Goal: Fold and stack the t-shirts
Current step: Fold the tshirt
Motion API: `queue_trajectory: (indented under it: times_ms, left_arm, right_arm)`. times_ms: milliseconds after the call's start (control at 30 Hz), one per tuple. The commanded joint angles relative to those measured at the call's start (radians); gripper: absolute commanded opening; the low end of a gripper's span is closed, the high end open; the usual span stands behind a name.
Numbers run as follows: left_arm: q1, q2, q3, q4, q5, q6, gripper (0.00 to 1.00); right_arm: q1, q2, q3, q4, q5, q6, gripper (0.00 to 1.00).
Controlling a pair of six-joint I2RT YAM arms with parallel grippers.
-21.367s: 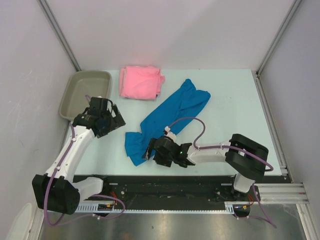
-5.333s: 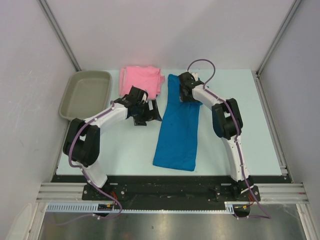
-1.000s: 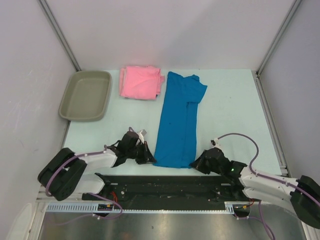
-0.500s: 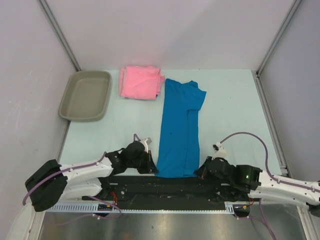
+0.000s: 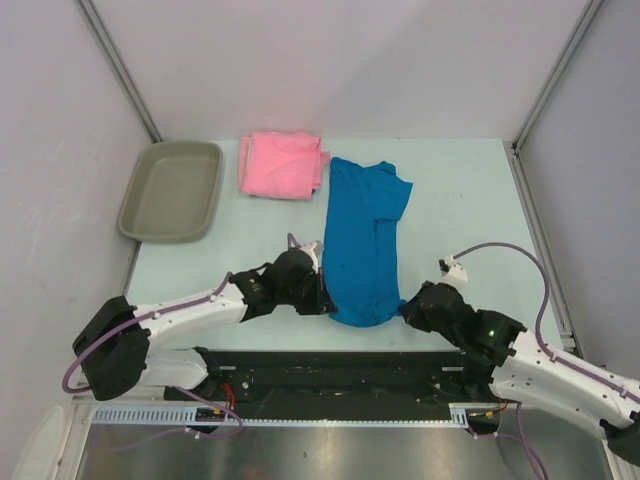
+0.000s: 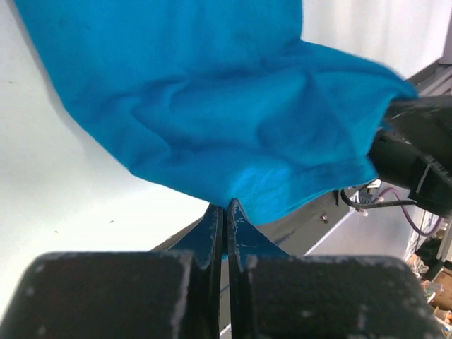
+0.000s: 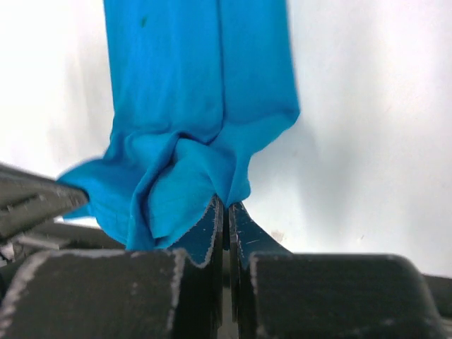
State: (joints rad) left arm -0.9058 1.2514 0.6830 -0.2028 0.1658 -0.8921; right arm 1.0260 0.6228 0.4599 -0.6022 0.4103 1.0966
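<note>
The left pincer (image 5: pixel 322 300) and right pincer (image 5: pixel 405 312) each clamp a near corner of the blue t-shirt (image 5: pixel 362 230), lower centre. The pink t-shirt (image 5: pixel 283 165) lies upper left.

- blue t-shirt (image 5: pixel 362 240): bright blue, plain, no print; the folds right at the fingertips shade to darker blue.
- pink t-shirt (image 5: pixel 283 165): light pink, plain, well beyond the fingers.
- tray (image 5: pixel 172 190): grey-beige, no pattern, far past the left fingers.
- table (image 5: pixel 460 200): pale mint-white, plain, under and around the fingers.
- left gripper (image 6: pixel 224 210): black body; fingers (image 6: pixel 212 236) dark with whitish scuffs along the edges.
- right gripper (image 7: pixel 224 206): same black, pale scuffing on the edges.
- left arm (image 5: pixel 185 318), right arm (image 5: pixel 560 378): white shells, black joints.
</note>
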Motion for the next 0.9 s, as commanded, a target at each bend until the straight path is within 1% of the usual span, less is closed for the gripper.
queue_trajectory:
  times_ms: [0,33,67,100,133,167,200,300,400,567,700,867]
  left_arm:
    - [0.045,0.043,0.043,-0.006,0.012,0.035,0.00]
    - [0.073,0.052,0.044,0.002,0.018,0.044,0.00]
    - [0.087,0.074,0.056,0.005,0.021,0.050,0.00]
    - [0.100,0.089,0.067,0.005,0.024,0.056,0.00]
    - [0.126,0.100,0.079,0.002,0.029,0.074,0.00]
    - [0.139,0.112,0.108,-0.004,0.031,0.082,0.00]
    - [0.152,0.135,0.122,-0.004,0.037,0.088,0.00]
    - [0.197,0.177,0.185,-0.018,0.046,0.114,0.00]
    - [0.231,0.219,0.249,-0.033,0.063,0.139,0.00]
    - [0.265,0.281,0.348,-0.069,0.077,0.168,0.00]
    - [0.291,0.321,0.386,-0.070,0.093,0.179,0.00]
    - [0.312,0.373,0.435,-0.075,0.101,0.188,0.00]
  right_arm:
    - [-0.179,0.002,0.031,0.079,-0.097,-0.161,0.00]
    - [-0.216,0.026,0.031,0.116,-0.149,-0.206,0.00]
    - [-0.297,0.041,0.031,0.137,-0.177,-0.225,0.00]
    - [-0.332,0.058,0.031,0.162,-0.214,-0.245,0.00]
    - [-0.372,0.107,0.033,0.212,-0.282,-0.273,0.00]
    - [-0.426,0.129,0.033,0.237,-0.309,-0.283,0.00]
    - [-0.447,0.158,0.033,0.261,-0.330,-0.293,0.00]
    - [-0.487,0.235,0.033,0.352,-0.387,-0.307,0.00]
    - [-0.494,0.308,0.036,0.444,-0.425,-0.303,0.00]
    - [-0.501,0.383,0.048,0.508,-0.449,-0.297,0.00]
    - [-0.526,0.437,0.083,0.538,-0.453,-0.306,0.00]
    - [-0.593,0.506,0.126,0.570,-0.490,-0.331,0.00]
